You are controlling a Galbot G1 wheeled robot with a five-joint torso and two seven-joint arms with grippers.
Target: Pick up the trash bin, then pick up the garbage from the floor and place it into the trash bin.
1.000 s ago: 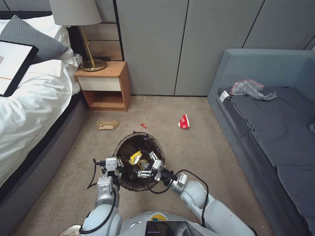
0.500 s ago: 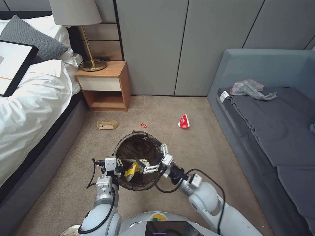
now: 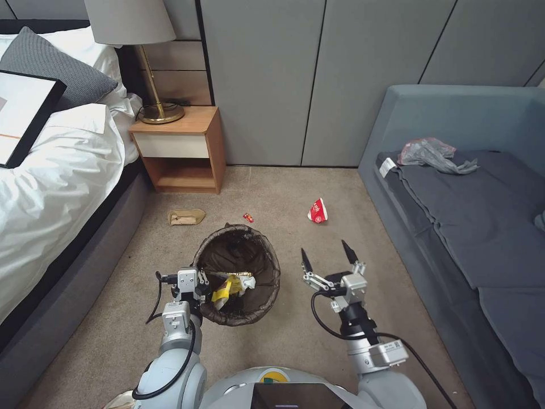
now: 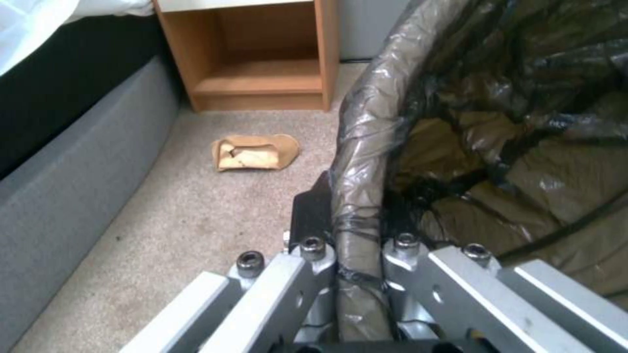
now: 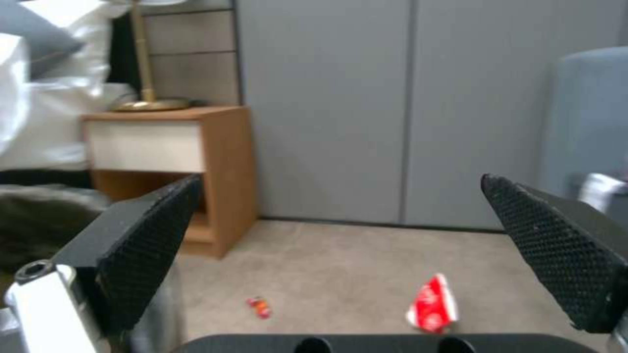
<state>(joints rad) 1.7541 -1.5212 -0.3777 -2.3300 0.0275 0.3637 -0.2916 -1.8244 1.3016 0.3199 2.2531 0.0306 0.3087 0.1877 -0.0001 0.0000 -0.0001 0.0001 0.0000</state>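
- Since a second ago the right gripper [image 3: 331, 253] has left the trash bin [image 3: 267, 295] and swung out to its right, fingers spread and empty; the yellow wrapper [image 3: 225, 288] now lies inside the bin.
- The left gripper [image 3: 192, 282] pinches the bin's left rim, holding it just above the carpet [image 3: 318, 335].
- Next pickup looks best aimed at the red cup [image 3: 318, 211]: keep the fingers wide, centre them over it, keep the bin level.
- The right wrist view shows the cup and the tiny red scrap [image 5: 258, 307] lying apart ahead of the fingers; the left wrist view shows the bag-covered rim clamped and the tan packet [image 4: 255, 152] by the nightstand [image 4: 262, 83].
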